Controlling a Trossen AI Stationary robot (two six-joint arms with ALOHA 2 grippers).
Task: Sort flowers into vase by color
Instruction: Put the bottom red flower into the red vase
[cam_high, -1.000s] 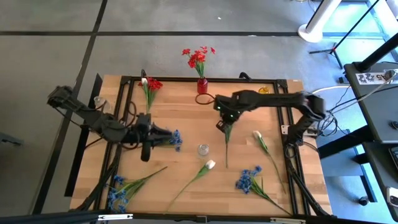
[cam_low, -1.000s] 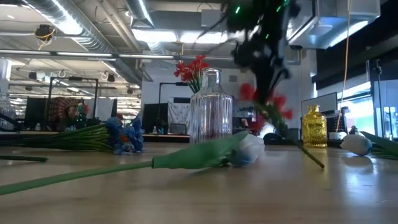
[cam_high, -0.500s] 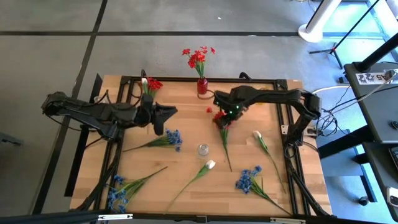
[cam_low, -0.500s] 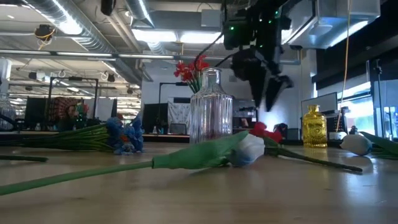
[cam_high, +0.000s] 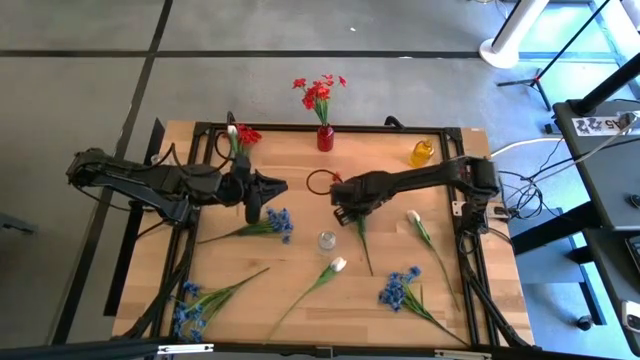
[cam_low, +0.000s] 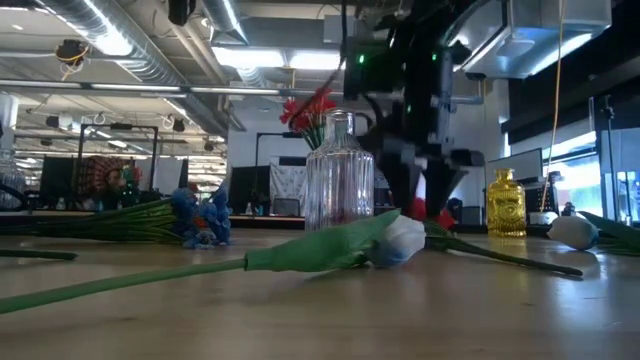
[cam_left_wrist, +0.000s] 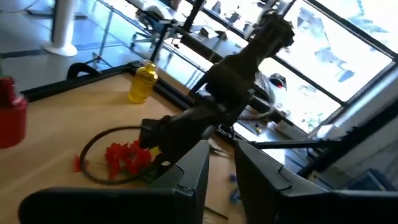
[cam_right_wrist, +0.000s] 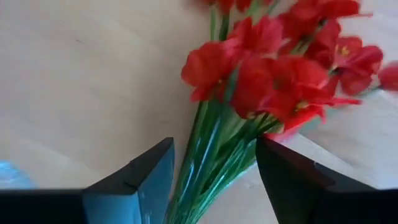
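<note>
From the high view, the right end effector (cam_high: 345, 207) hangs low over the middle of the wooden tabletop (cam_high: 300, 160), right above the bloom end of a red flower (cam_high: 358, 228) whose thin green stem runs toward the near edge. The left end effector (cam_high: 270, 186) waits nearby on the left, just above a blue flower (cam_high: 262, 226). A small red vase (cam_high: 325, 138) with red blooms in it stands at the far edge, a yellow bottle (cam_high: 421, 152) to its right, and a clear glass vase (cam_high: 326, 240) sits mid-table. White and blue flowers lie scattered toward the near edge.

In the low view, the right arm looms behind the ribbed, clear glass vase (cam_low: 339, 175); a white flower (cam_low: 330, 248), its bud smooth and tulip-like, lies in the foreground.

The left wrist view shows its own fingers nearly closed with nothing between them, looking at the right arm over the frilly red cluster.

The right wrist view shows that arm's fingers (cam_right_wrist: 137, 180) spread to either side of the bundled green stems just below the red petals, not yet pressing them.

The step in hand looks like grasping the red flower. The next move calls for closing on the stems, lifting, and carrying it to the red vase, stem end down.
</note>
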